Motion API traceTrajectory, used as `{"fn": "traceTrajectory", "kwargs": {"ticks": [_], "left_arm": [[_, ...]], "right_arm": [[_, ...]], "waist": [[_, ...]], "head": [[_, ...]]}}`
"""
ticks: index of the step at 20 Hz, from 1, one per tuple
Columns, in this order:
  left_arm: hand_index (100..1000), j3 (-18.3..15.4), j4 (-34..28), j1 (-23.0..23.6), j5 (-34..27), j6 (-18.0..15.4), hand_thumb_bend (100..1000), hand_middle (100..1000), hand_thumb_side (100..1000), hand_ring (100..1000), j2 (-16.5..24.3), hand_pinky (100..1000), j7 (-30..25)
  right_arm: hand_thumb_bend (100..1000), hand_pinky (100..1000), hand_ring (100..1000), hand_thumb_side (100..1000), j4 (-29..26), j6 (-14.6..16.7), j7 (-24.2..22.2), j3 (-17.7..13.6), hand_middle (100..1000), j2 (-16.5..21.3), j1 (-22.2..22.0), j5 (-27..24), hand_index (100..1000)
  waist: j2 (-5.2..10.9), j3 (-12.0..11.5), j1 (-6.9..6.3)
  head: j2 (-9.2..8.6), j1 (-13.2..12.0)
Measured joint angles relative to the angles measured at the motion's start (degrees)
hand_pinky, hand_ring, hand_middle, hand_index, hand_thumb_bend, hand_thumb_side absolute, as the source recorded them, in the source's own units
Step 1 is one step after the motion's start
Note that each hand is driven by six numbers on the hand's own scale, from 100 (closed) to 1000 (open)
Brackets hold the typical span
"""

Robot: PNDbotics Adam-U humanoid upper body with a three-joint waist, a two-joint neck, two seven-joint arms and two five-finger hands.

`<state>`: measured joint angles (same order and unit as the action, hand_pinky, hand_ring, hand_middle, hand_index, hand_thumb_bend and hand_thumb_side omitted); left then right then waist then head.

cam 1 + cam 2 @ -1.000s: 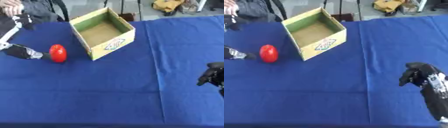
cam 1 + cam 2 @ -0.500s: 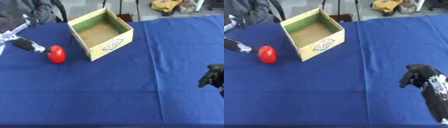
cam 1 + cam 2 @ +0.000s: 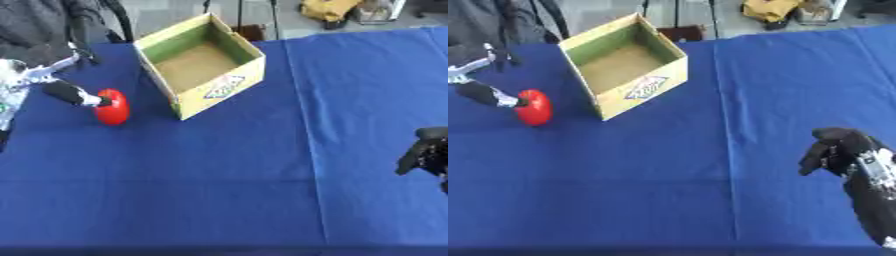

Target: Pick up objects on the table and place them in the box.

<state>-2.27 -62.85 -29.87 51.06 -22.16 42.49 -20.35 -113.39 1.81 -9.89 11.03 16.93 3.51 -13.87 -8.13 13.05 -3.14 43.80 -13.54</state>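
A round red object (image 3: 112, 106) lies on the blue tablecloth (image 3: 219, 190) at the left. My left hand (image 3: 70, 94) comes in from the left edge, open, with one black finger tip touching the red object's upper left side and another finger pointing up and away. The open cardboard box (image 3: 219, 89), yellow outside and green inside, stands just right of the red object, and nothing shows inside it. My right hand (image 3: 837, 150) hangs over the table at the lower right, fingers curled, holding nothing.
Beyond the table's far edge are dark clothing (image 3: 35, 25) at the upper left, thin black stand legs (image 3: 241, 15) and a yellow bag (image 3: 337, 9) on the floor. Blue cloth covers the whole table between the box and my right hand.
My left hand has come down and reached right until its fingertip meets the red object. The red object, the box and my right hand have stayed where they were.
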Motion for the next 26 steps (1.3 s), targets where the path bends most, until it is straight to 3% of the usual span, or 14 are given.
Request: {"fn": "traceTrajectory", "kwargs": {"ticks": [7, 26], "left_arm": [[819, 0.50, 1.63, -0.61, 1.17, 0.68, 663, 689, 589, 607, -1.86, 570, -0.11], [825, 1.40, 3.75, -0.41, 3.45, 0.87, 696, 701, 708, 621, -3.76, 524, -2.16]], "right_arm": [[100, 487, 530, 768, 0.00, 0.01, -0.05, 0.19, 511, 0.00, 0.00, 0.00, 713], [100, 487, 531, 775, 0.00, -0.11, -0.19, 0.30, 511, 0.00, 0.01, 0.08, 713]], "waist": [[-0.01, 0.27, -0.01], [-0.09, 0.38, -0.06]], "head": [[0.00, -0.16], [0.00, -0.43]]}}
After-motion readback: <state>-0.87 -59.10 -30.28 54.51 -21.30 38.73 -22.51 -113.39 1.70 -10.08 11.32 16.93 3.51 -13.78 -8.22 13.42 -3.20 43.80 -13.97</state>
